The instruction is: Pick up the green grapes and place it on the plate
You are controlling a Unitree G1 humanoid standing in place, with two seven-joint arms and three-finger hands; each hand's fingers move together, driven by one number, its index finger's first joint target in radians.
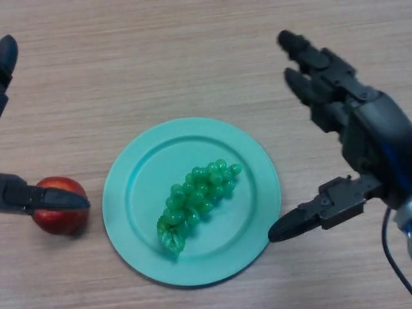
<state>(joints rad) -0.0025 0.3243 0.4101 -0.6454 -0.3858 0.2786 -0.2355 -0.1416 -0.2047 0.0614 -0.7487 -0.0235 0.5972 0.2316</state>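
A bunch of green grapes (pixel 196 196) lies in the middle of a round turquoise plate (pixel 138 193) on the wooden table. To the plate's right my right hand (pixel 360 122) hovers open, fingers stretched toward the far side and thumb pointing at the plate's right rim. It holds nothing. At the left edge my left hand (pixel 26 196) shows only in part, with one finger reaching over a red apple (pixel 61 206).
The red apple sits on the table just left of the plate. Bare wooden tabletop (pixel 193 58) stretches across the far side.
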